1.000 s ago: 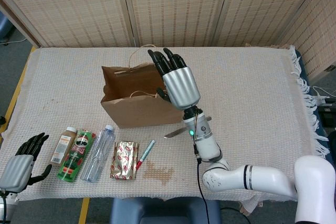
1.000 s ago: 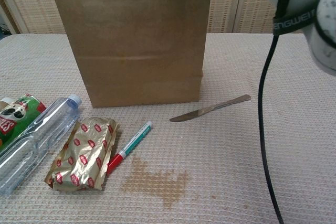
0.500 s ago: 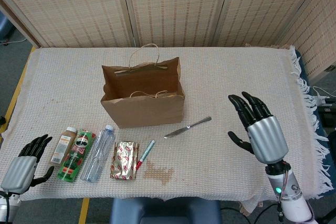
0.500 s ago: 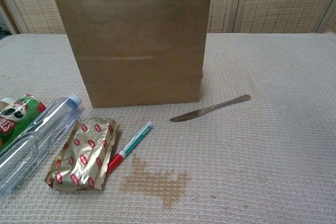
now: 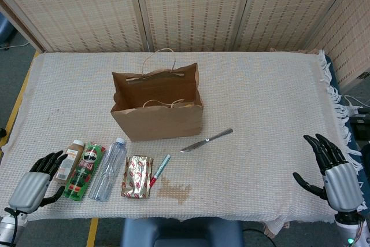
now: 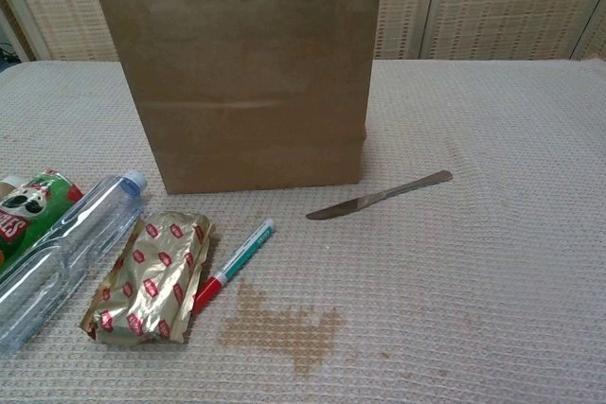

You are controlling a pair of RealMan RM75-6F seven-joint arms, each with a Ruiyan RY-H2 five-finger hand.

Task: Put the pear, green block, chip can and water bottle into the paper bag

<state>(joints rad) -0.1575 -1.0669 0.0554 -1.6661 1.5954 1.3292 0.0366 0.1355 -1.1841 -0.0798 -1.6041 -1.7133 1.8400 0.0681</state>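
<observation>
My left hand (image 5: 36,184) hovers empty, fingers apart, at the near left edge of the cloth-covered surface (image 5: 266,102), just beside the green chip can (image 5: 84,171) and clear plastic water bottle (image 5: 108,168) lying there. My right hand (image 5: 334,173) is spread empty, near right. The brown paper bag (image 5: 157,108) stands open, farther back

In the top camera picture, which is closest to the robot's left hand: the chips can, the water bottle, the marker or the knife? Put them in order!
From the left hand, in the head view:
1. Chip can, right beside its fingers.
2. Water bottle, next along to the right.
3. Marker, past the gold foil packet.
4. Knife, farthest, right of the paper bag.
</observation>
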